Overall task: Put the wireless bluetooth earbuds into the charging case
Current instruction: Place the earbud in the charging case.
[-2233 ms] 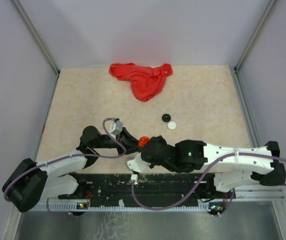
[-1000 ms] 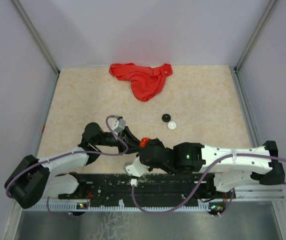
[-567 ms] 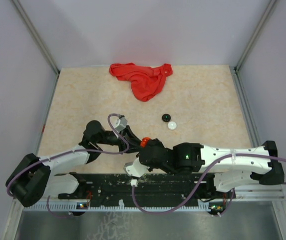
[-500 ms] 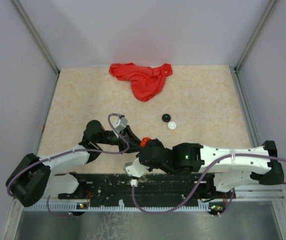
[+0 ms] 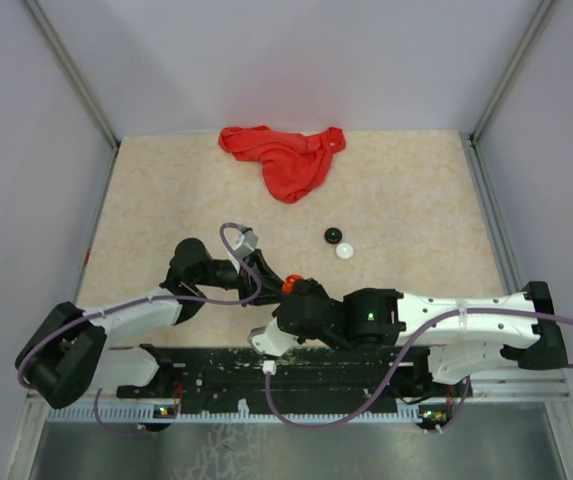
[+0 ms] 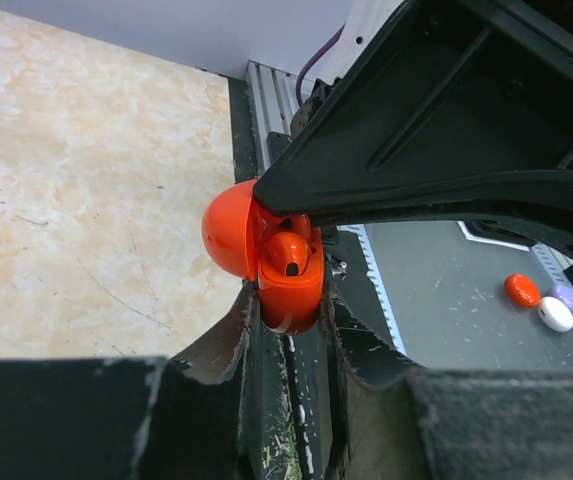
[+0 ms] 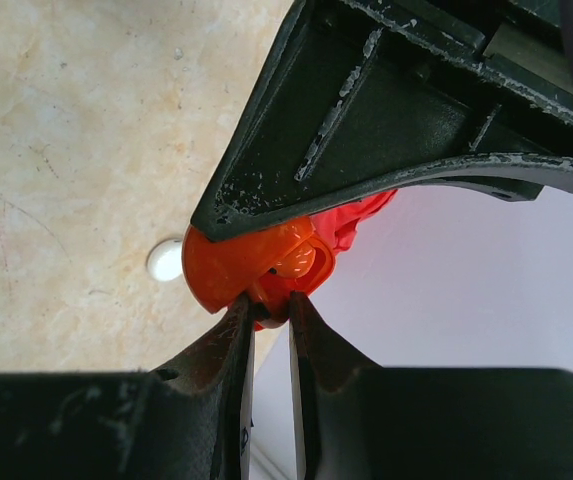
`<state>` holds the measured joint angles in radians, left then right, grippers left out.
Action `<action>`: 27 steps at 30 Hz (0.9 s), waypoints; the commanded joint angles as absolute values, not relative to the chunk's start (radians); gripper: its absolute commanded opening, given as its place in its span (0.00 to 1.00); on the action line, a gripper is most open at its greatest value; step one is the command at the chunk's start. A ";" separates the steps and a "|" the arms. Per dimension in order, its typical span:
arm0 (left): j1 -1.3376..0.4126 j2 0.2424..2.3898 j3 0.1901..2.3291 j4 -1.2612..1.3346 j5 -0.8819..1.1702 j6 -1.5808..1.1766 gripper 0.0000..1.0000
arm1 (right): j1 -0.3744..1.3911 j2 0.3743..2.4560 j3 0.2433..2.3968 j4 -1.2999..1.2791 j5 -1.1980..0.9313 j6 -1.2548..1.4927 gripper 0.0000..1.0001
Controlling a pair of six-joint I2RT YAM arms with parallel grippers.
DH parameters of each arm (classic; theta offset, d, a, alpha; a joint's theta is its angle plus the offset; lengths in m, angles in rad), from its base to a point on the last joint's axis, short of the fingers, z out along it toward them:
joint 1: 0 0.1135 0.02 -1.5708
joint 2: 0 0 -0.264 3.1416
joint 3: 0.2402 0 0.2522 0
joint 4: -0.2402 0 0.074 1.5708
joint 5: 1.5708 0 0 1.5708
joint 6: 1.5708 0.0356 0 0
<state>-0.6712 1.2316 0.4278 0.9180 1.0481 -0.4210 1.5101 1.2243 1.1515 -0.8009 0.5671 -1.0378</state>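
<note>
My left gripper [image 6: 288,300] is shut on the base of a red charging case [image 6: 288,285], held above the table's near edge with its lid [image 6: 226,240] swung open to the left. One red earbud [image 6: 287,254] sits in the case. My right gripper [image 7: 272,305] is shut on a second red earbud [image 7: 271,308], its fingertips pressed against the open case [image 7: 251,268]. In the top view the case [image 5: 290,286] shows as a small red spot between my left gripper [image 5: 274,276] and my right gripper [image 5: 294,292].
A black round case [image 5: 333,236] and a white round case [image 5: 344,251] lie mid-table. A crumpled red cloth [image 5: 284,160] lies at the back. Small red [image 6: 521,290], white [image 6: 556,314] and dark bean-shaped pieces rest on the grey surface beyond the near rail.
Both arms have barely moved, with the case between them. Both grips look the same as before.
</note>
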 commanded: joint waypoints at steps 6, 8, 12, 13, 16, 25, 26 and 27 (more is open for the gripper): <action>-0.673 1.260 0.468 1.110 1.089 -0.558 0.01 | 1.518 1.195 1.149 -0.730 0.518 -1.036 0.10; -0.674 1.252 0.469 1.102 1.077 -0.567 0.01 | 1.512 1.180 1.158 -0.727 0.497 -1.036 0.10; -0.672 1.228 0.486 1.058 1.059 -0.569 0.01 | 1.494 1.155 1.179 -0.726 0.457 -1.038 0.10; -0.672 1.225 0.492 1.049 1.056 -0.571 0.01 | 1.489 1.152 1.184 -0.724 0.450 -1.038 0.10; -0.672 1.219 0.519 1.015 1.050 -0.576 0.01 | 1.480 1.145 1.198 -0.721 0.432 -1.042 0.11; -0.667 1.217 0.574 0.900 1.052 -0.571 0.01 | 1.467 1.149 1.213 -0.716 0.431 -1.079 0.10; -0.667 1.213 0.574 0.896 1.051 -0.570 0.01 | 1.465 1.150 1.213 -0.718 0.430 -1.078 0.10; -0.667 1.209 0.573 0.895 1.049 -0.570 0.01 | 1.465 1.150 1.213 -0.719 0.429 -1.080 0.10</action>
<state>-0.6647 1.2434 0.5217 0.8730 1.0645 -0.5652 1.4693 1.1446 1.1675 -0.7872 0.5022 -1.0733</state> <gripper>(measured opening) 0.259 0.160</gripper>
